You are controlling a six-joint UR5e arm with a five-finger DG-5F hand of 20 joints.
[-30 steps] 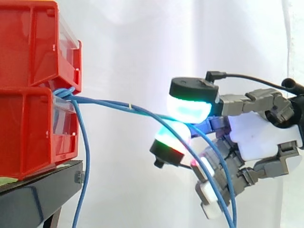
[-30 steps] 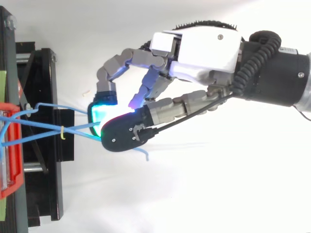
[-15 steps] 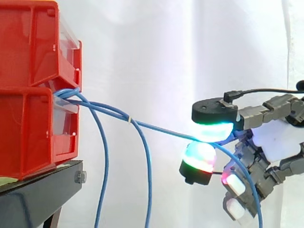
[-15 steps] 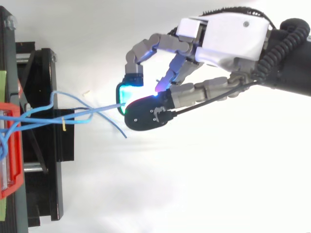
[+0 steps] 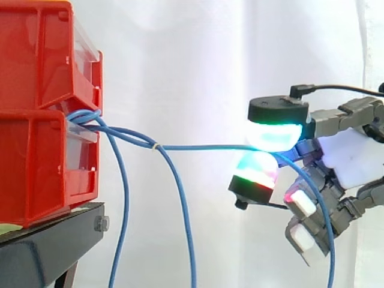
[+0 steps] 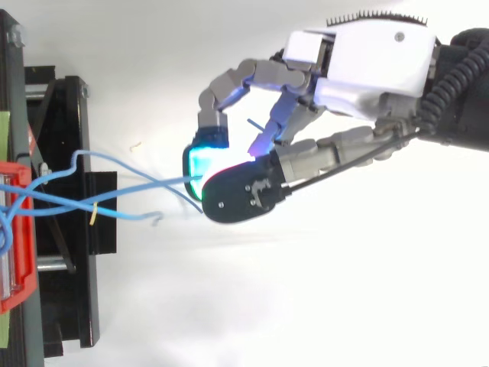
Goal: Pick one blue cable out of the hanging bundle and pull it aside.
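A bundle of thin blue cables (image 5: pixel 123 135) comes out between the two stacked red bins (image 5: pixel 42 114) at the left. One blue cable (image 5: pixel 204 146) runs almost level to the right, stretched away from the rest. My hand (image 5: pixel 342 162) is shut on that cable, pinching it between two glowing pads (image 5: pixel 273 135). From above, the same cable (image 6: pixel 145 186) leads from the bin edge to the hand (image 6: pixel 359 73). Two other cables (image 5: pixel 186 240) hang down in loops below the bins. Past the pinch, the held cable's tail (image 5: pixel 327 234) drops in front of the curled fingers.
The red bins sit on a black stand (image 5: pixel 48 246) at the lower left. A white curtain (image 5: pixel 192 60) forms the background. A small yellow tie (image 6: pixel 93 214) wraps the cables near the stand. In the top view a loose cable end (image 6: pixel 157 219) lies beside the stand.
The hand has moved right, away from the bins, then risen slightly. The pinched cable went from sloping down to nearly level and taut. The other cables have dropped free and hang.
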